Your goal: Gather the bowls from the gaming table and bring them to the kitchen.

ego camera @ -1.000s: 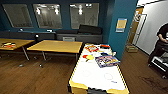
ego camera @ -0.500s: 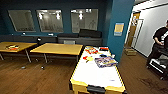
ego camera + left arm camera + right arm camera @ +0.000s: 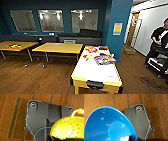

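Teal-walled lounge with a wood floor in the head view: the gaming table (image 3: 100, 72) sits right ahead, white top and yellow edging, with small bright things and a flat colourful box (image 3: 104, 60) toward its far end. Yellow-topped tables (image 3: 58, 47) stand left, and a person (image 3: 160, 42) at the right edge.

Left wrist view: yellow perforated bowl (image 3: 68, 130) with a loop handle, over the floor.

Right wrist view: blue bowl (image 3: 107, 125), glossy.

Each set of jaws is clamped on its bowl. Both bowls look light, stiff, slick plastic, so I'd pinch the rim.

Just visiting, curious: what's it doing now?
Left gripper carries yellow bowl. Right gripper carries blue bowl. Gaming table ahead.
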